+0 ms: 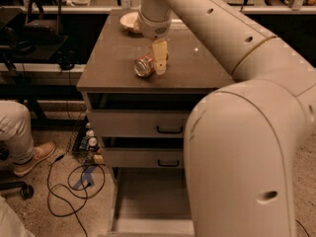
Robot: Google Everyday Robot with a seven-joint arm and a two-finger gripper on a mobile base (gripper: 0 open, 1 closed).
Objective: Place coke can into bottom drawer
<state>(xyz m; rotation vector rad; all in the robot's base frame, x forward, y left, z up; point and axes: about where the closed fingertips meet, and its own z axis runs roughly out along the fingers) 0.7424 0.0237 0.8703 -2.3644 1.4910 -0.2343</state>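
The coke can (pixel 144 65) lies on its side on the cabinet top (pixel 111 63), orange-red with its silver end facing front-left. My gripper (pixel 157 68) hangs at a slant from the cream arm and sits against the can's right end, at tabletop height. The bottom drawer (pixel 153 204) is pulled out below the two upper drawers; its flat floor is bare, and my arm's large body covers its right part.
A cream bowl (pixel 129 21) stands at the back of the cabinet top behind the wrist. The two upper drawers (pixel 143 122) with black handles are slightly ajar. A seated person's leg and shoe (pixel 29 154), small bottles (pixel 91 143) and cables (pixel 74 181) are on the floor at left.
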